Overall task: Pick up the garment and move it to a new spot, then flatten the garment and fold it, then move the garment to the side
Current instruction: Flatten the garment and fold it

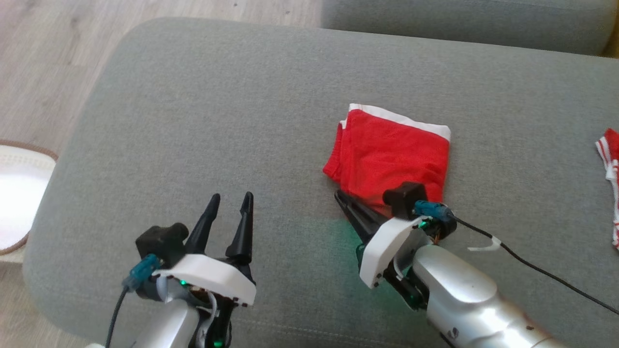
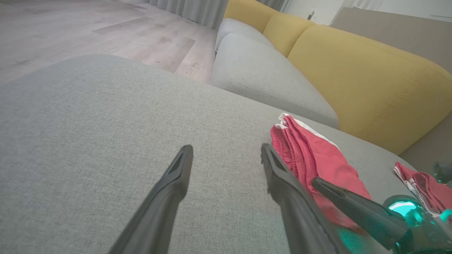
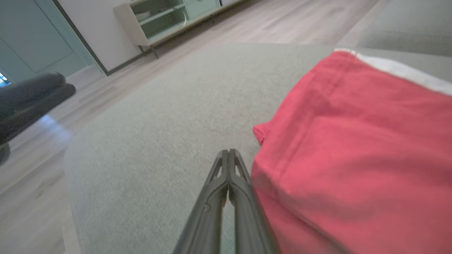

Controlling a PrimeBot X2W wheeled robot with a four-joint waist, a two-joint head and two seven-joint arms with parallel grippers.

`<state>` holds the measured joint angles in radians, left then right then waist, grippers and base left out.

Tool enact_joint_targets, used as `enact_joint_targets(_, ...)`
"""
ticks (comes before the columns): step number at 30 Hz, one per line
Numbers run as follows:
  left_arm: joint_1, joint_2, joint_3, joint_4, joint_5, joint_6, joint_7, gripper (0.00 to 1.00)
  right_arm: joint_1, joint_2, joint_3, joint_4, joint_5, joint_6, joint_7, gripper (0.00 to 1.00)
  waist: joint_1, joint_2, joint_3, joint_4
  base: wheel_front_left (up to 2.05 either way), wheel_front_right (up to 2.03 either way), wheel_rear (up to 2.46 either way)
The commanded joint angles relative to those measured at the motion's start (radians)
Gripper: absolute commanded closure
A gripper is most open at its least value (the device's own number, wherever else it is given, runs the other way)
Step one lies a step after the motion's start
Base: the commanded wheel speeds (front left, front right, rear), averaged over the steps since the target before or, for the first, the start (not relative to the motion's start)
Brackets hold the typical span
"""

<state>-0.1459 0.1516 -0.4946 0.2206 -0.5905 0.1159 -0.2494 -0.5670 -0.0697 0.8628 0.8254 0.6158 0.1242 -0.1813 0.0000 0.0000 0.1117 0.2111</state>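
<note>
Two grippers are over the grey seat cushion (image 1: 217, 111). From the head view, the red shorts (image 1: 389, 154) lie right of the cushion's middle, folded into a neat, squarish packet with a white band along the far edge. The right gripper (image 1: 339, 195) has its fingers pinched together on nothing, tips low at the packet's near left corner. The left gripper (image 1: 231, 198) hovers well off to the left, fingers spread. Another red-and-white garment (image 1: 610, 169) sits at the far right.

The folding looks finished to me, so moving the shorts aside is what remains. I'd open those jaws and take all the layers at once, or the fold will spill.

The left wrist view shows the stacked layer edges down the packet's left side. The right wrist view shows smooth, soft cloth just touching the closed fingers.
</note>
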Motion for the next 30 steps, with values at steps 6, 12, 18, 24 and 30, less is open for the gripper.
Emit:
enact_joint_targets(6, -0.041, 0.009, 0.073, -0.043, 0.018, 0.003, -0.012, 0.00, -0.047, 0.019, -0.084, -0.054, -0.028, 0.007, -0.068, 0.10, 0.0000, 0.0000, -0.025, -0.043, 0.00, 0.00, 0.00)
enact_joint_targets(12, -0.038, 0.000, 0.106, -0.051, 0.067, -0.003, -0.012, 0.00, -0.011, 0.019, -0.256, -0.108, -0.112, 0.007, -0.079, 0.00, 0.0000, 0.0000, -0.053, -0.089, 0.00, 0.00, 0.00)
enact_joint_targets(18, -0.018, -0.021, 0.141, -0.045, 0.113, -0.018, -0.012, 0.00, 0.105, 0.019, -0.491, -0.226, -0.248, 0.007, -0.080, 0.00, 0.0000, 0.0000, -0.080, -0.127, 0.00, 0.00, 0.00)
enact_joint_targets(24, 0.009, -0.034, 0.171, -0.032, 0.147, -0.036, -0.012, 0.00, 0.237, 0.019, -0.652, -0.324, -0.343, 0.007, -0.080, 0.00, 0.0000, 0.0000, -0.101, -0.145, 0.00, 0.00, 0.00)
enact_joint_targets(30, 0.060, -0.048, 0.217, -0.025, 0.183, -0.047, -0.012, 0.00, 0.377, 0.019, -0.757, -0.441, -0.375, 0.007, -0.080, 0.00, 0.0000, 0.0000, -0.120, -0.168, 0.00, 0.00, 0.00)
